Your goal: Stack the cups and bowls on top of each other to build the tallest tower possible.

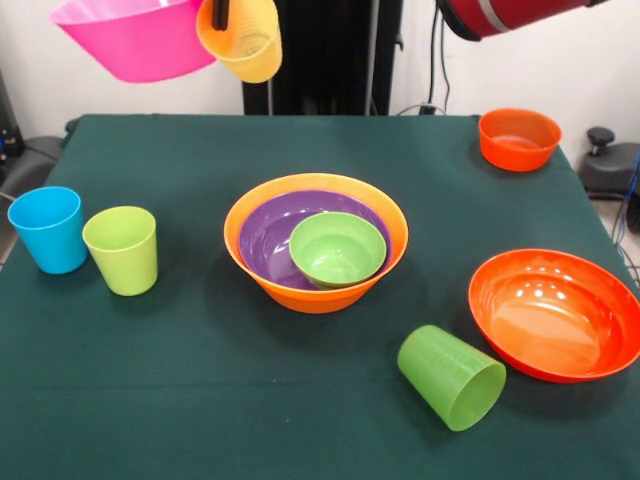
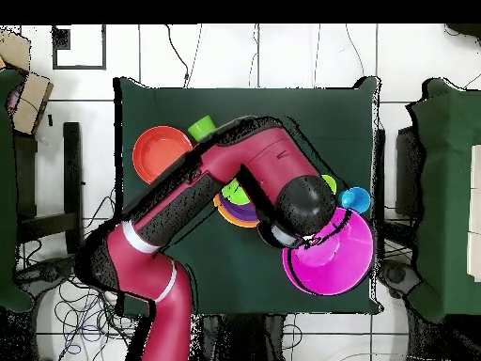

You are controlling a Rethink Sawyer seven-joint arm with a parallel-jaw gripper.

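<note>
The pincer (image 1: pixel 222 14) hangs at the top of the front view with its black tip inside the yellow cup (image 1: pixel 243 40), which tilts in the air against the pink bowl (image 1: pixel 135 38), also raised off the bench (image 1: pixel 200 400); whether its fingers are spread or pressed together cannot be told. At the bench's centre sits the tower (image 1: pixel 316 243): the large orange bowl (image 1: pixel 300 292) holding the purple bowl (image 1: pixel 265 235) and small green bowl (image 1: pixel 337 249). Near the left edge the blue cup (image 1: pixel 48 229) and lime cup (image 1: pixel 122 249) stand upright, just beside each other. The darker green cup (image 1: pixel 452 377) lies on its side by the red-orange bowl (image 1: pixel 556 313) at the right edge. 1 small orange bowl (image 1: pixel 518 138) sits in the far right corner.
</note>
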